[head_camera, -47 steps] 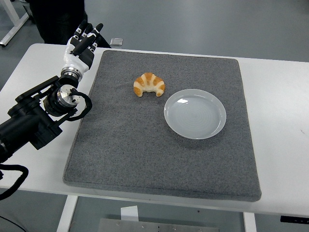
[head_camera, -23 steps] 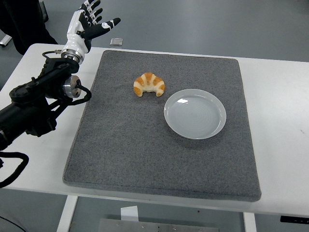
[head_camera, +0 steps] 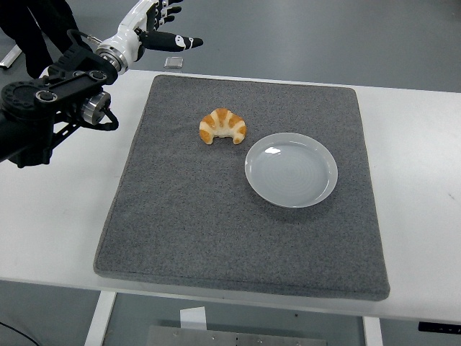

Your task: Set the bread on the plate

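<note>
A golden croissant [head_camera: 222, 126] lies on the grey mat [head_camera: 216, 238], just left of and slightly behind an empty pale blue plate [head_camera: 291, 169]. My left hand [head_camera: 160, 25] is raised at the top left, above the table's far edge, with its fingers spread and holding nothing. It hangs well behind and to the left of the croissant. The black left arm [head_camera: 50, 108] reaches in from the left edge. The right arm is out of the picture.
The grey mat covers most of the white table [head_camera: 418, 187]. A small flat grey object [head_camera: 173, 62] lies on the floor beyond the table's far edge. A dark-clothed person [head_camera: 32, 29] stands at the top left.
My left arm has swung up and to the right over the last second. The hand went from the mat's back-left corner to high above the far edge, fingers still spread. Croissant and plate have not moved.
</note>
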